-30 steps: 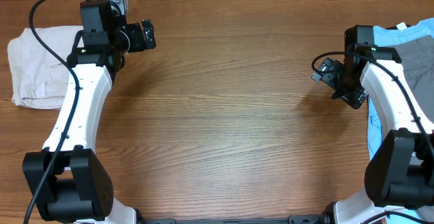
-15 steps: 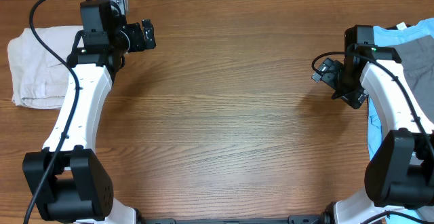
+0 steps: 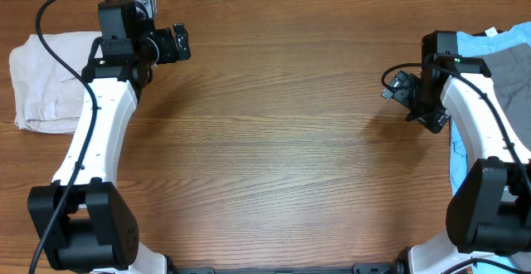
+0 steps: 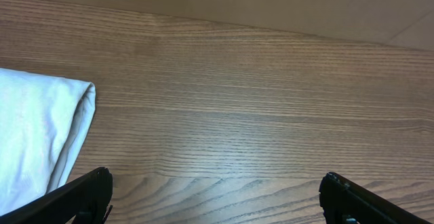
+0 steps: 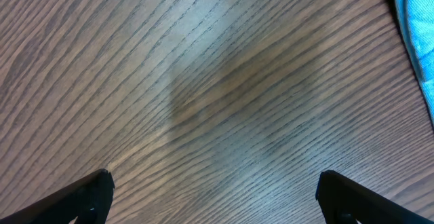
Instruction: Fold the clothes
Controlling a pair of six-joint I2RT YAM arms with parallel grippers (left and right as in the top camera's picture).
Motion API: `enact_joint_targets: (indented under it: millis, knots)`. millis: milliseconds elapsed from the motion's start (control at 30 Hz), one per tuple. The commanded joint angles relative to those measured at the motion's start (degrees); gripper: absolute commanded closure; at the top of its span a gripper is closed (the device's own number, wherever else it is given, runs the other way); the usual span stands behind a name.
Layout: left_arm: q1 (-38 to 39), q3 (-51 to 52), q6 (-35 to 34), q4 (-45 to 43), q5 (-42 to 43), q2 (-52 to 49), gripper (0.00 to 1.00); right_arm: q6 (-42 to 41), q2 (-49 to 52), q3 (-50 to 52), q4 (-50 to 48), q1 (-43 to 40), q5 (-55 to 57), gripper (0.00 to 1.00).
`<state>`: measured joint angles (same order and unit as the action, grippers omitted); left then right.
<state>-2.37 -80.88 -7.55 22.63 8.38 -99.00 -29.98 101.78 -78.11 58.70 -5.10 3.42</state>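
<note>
The light beige shorts lie folded in a compact stack at the far left of the table. Their rounded folded edge shows at the left of the left wrist view. My left gripper is open and empty, held above bare wood to the right of the shorts; both fingertips show wide apart. My right gripper is open and empty over bare wood at the right side, its fingertips wide apart.
A grey garment lies on a light-blue T-shirt at the far right edge, under the right arm. The blue shirt's edge shows in the right wrist view.
</note>
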Motion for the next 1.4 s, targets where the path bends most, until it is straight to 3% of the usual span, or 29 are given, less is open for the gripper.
enact_joint_targets:
  millis: [0, 867, 1367]
  knots:
    - [-0.07, 0.11, -0.61, -0.11, 0.20, -0.37, 0.00, -0.24, -0.74, -0.61, -0.13, 0.11, 0.59, 0.00]
    - [-0.07, 0.11, -0.61, -0.11, 0.20, -0.35, 0.00, -0.24, -1.55, -0.61, -0.13, 0.55, 0.59, 0.00]
    - [-0.07, 0.11, -0.61, -0.11, 0.20, -0.35, 0.00, -0.24, -20.79, -0.61, -0.09, 10.14, 0.57, 0.00]
